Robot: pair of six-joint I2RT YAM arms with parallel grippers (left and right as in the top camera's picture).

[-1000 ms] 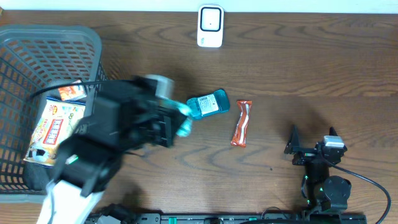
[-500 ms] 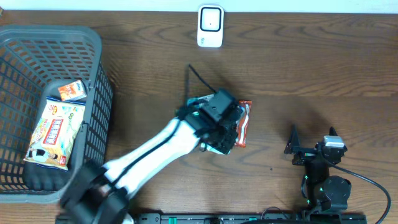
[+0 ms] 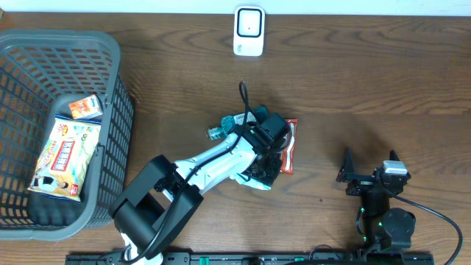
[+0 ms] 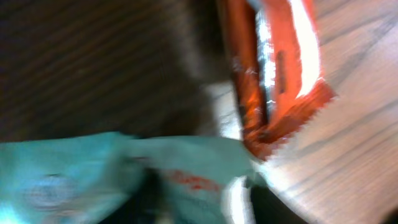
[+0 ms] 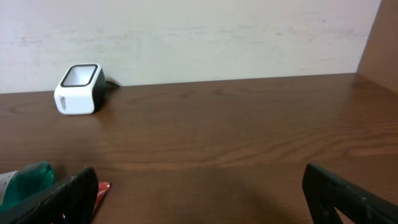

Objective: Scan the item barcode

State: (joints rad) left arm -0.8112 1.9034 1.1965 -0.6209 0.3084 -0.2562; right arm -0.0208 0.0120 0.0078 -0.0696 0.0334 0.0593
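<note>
Left edge of the bench [image 3: 368,81]: a plastic basket [image 3: 124,125] with a snack bag [image 3: 65,158] and a small carton [image 3: 85,107] lying inside; not involved.

Bench middle: the left gripper [image 3: 266,154] is set low over the teal pack [image 3: 224,129], which is taken to be the item to scan. One teal end shows past the wrist on the left. Jaw state cannot be told, as the fingers are hidden from overhead and the wrist view is smeared. A red-orange wrapper [image 3: 290,147] lies just beside the pack, possibly touching.

The barcode scanner [image 3: 249,31] stands at the far edge, well apart. The right gripper [image 3: 369,168] sits near the front-right corner, spread wide, nothing in it.

Risks:
- The wrapper gets pinched or dragged along because the two are crowded.
- The pack gets gripped off-centre and twists.
- The label ends up covered by a finger or turned away from the scanner window, so no read.
</note>
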